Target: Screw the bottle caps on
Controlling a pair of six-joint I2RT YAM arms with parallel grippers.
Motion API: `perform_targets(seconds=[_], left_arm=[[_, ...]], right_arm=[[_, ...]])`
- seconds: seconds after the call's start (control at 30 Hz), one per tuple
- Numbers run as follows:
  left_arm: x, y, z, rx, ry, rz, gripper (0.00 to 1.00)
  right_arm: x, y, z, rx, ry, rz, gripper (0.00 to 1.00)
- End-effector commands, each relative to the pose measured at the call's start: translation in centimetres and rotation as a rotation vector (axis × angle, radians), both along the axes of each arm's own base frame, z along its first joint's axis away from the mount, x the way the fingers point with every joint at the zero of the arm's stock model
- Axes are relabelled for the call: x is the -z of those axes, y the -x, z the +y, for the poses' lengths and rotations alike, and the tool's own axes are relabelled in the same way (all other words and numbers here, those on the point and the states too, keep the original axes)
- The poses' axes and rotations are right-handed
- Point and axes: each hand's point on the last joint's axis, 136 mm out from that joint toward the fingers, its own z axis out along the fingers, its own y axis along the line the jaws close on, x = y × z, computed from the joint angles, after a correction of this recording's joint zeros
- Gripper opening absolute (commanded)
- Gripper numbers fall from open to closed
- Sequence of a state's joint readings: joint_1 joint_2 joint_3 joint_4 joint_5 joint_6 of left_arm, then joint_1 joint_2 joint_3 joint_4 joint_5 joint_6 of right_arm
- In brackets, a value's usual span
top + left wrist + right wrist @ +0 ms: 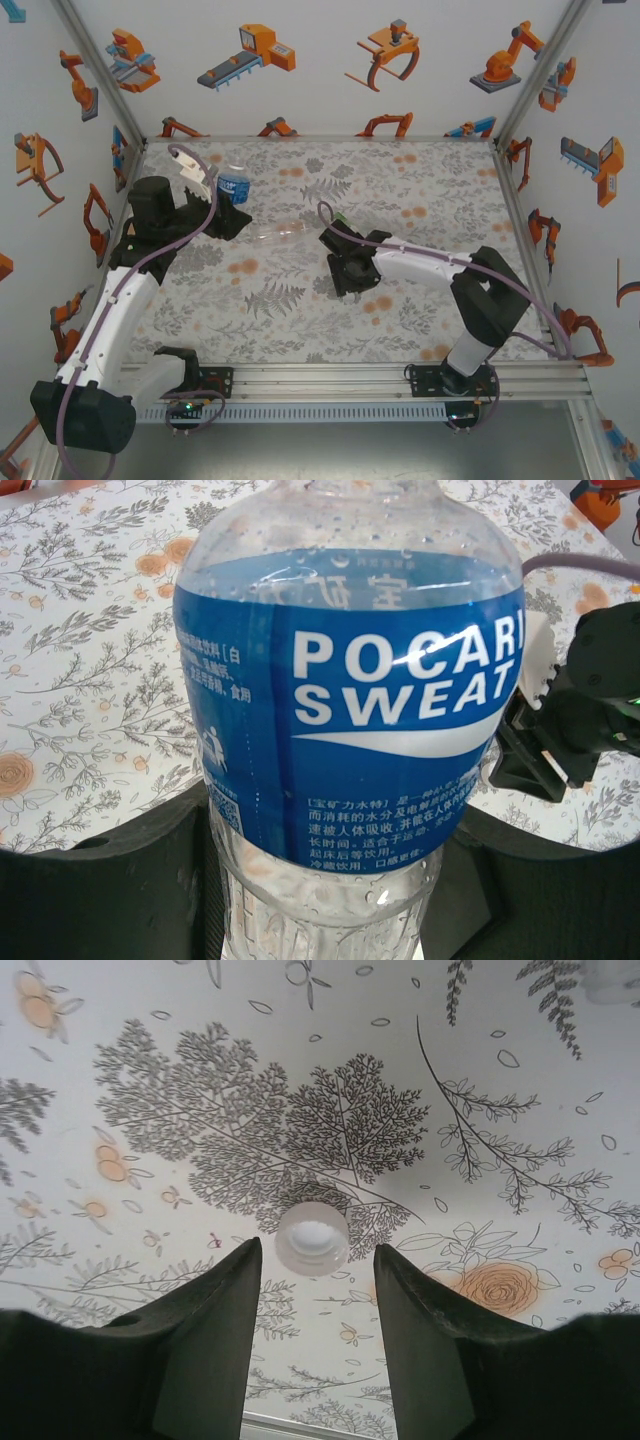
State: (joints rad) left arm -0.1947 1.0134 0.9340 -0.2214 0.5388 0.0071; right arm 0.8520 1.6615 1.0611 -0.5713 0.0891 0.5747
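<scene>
Left claw (228,203): clenched on the blue-label bottle (233,184), in the upper left of the top view.
Blue-label bottle: the left wrist view shows it close up, with "POCARI SWEAT" in white on the blue band and droplets inside the clear wall. The dark fingers (110,880) press it from both sides at the bottom of the frame. Its mouth is cut off at the top edge, so I cannot tell whether it is capped.
Right claw (316,1255): released, with the two fingers spread apart and nothing between them.
White cap (312,1238): lies flat on the surface (430,190), just ahead of the gap between the right fingertips and touching neither. This comes from the right wrist view; in the top view it is too small to pick out.
Plain clear bottle (280,233): lies on its side at mid-frame in the top view, between the two claws.
Green-label bottle (341,219): only a sliver of green shows, just above the right claw in the top view.
Right arm from the left wrist: its black end sits at the right edge, beyond the blue-label bottle.
</scene>
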Motion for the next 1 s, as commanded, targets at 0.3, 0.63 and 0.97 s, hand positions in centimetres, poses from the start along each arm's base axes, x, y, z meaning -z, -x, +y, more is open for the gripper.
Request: perform_targets(seconds=[0.3, 0.63, 0.97], left_arm=[[-0.1, 0.0, 0.1, -0.002, 0.004, -0.002, 0.03], [-0.1, 0.0, 0.1, -0.002, 0.004, -0.001, 0.03], [0.0, 0.0, 0.0, 0.001, 0.009, 0.004, 0.03]], right_arm=[[-0.5, 0.3, 1.1, -0.002, -0.066, 0.016, 0.46], [0.6, 0.5, 0.7, 0.004, -0.041, 0.034, 0.46], [1.1, 0.7, 0.4, 0.007, -0.025, 0.047, 0.46]])
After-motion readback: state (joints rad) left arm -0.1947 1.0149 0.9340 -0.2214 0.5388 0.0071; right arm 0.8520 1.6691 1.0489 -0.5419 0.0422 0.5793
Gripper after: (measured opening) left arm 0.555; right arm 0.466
